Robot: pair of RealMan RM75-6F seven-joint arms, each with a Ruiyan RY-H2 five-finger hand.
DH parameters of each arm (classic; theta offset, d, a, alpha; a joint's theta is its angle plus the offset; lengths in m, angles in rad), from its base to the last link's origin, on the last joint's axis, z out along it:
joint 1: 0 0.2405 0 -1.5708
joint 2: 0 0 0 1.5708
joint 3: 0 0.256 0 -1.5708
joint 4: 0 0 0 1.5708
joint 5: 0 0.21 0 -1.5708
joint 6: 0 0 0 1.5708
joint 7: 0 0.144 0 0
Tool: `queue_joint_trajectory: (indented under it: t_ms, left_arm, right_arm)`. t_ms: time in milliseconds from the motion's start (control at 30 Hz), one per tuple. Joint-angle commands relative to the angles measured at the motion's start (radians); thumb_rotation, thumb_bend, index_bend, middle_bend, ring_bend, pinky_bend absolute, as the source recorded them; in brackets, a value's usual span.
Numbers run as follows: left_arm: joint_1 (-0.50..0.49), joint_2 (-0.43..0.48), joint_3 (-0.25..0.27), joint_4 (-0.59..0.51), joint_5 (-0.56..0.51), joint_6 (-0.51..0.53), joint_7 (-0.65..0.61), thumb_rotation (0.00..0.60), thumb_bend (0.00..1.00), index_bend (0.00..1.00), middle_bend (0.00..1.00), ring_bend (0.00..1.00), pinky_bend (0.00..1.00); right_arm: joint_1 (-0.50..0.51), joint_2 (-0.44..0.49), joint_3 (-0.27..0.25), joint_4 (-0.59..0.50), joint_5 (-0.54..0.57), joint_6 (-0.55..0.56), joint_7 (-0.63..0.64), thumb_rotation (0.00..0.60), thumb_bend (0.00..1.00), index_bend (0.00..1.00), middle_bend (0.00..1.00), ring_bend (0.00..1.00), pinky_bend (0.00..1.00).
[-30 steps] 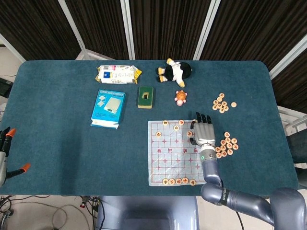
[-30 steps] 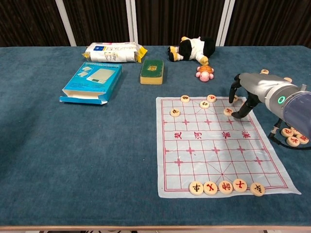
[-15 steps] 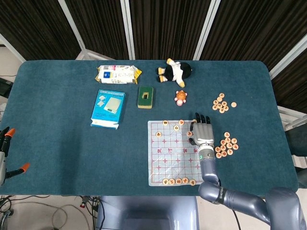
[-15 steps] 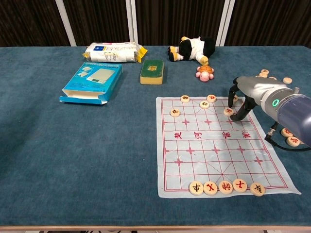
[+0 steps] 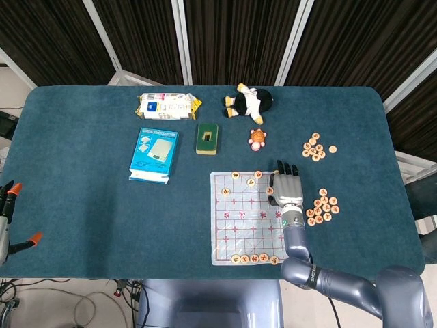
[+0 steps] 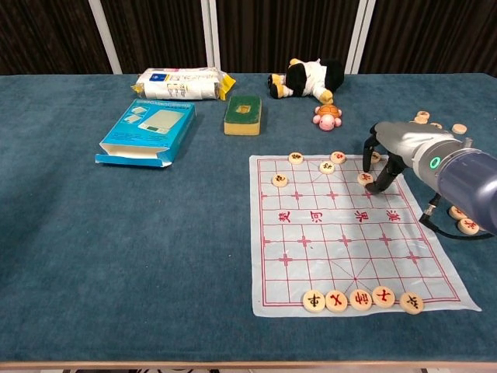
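Dark slatted panels back a teal table [image 5: 82,205]; on it we see the chess mat [image 6: 349,229], a blue box [image 5: 153,154], a wipes pack [image 5: 168,105], a plush [image 5: 248,102], a sponge [image 5: 207,137] and a small turtle toy [image 5: 257,139]. Loose piece piles lie right of the mat [image 5: 322,207] and further back [image 5: 315,146]; five pieces line the mat's near edge [image 6: 361,298].

Our right hand [image 6: 382,155] stands over the mat's far right corner, fingers curled down, tips at a piece [image 6: 364,178] that lies flat on the mat; a thumb and finger seem to touch it, but we cannot tell if it is actually pinched. To do this well we judge: keep the tips low and close on the disc's edge, move slowly so the thin mat does not drag, and steer clear of the neighbouring pieces [image 6: 337,158]. Forearm comes in from the right, wrist arched, palm down.

Left hand [image 5: 7,205] hangs off the table's left edge, orange-tipped fingers spread, holding nothing.
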Motion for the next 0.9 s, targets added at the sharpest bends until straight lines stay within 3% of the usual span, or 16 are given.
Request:
queue_joint_trajectory:
  t_ms: [33, 900]
  left_arm:
    - [0.001, 0.000, 0.000, 0.000, 0.000, 0.002, 0.000, 0.600, 0.01, 0.00, 0.00, 0.00, 0.05]
    - [0.000, -0.005, -0.002, 0.003, -0.003, 0.004, 0.011, 0.600, 0.01, 0.00, 0.00, 0.00, 0.05]
  right_arm:
    - [0.001, -0.003, 0.001, 0.004, 0.002, -0.002, -0.002, 0.600, 0.38, 0.46, 0.00, 0.00, 0.00]
    - [0.020, -0.028, 0.011, 0.047, 0.021, -0.020, -0.016, 0.600, 0.38, 0.48, 0.00, 0.00, 0.00]
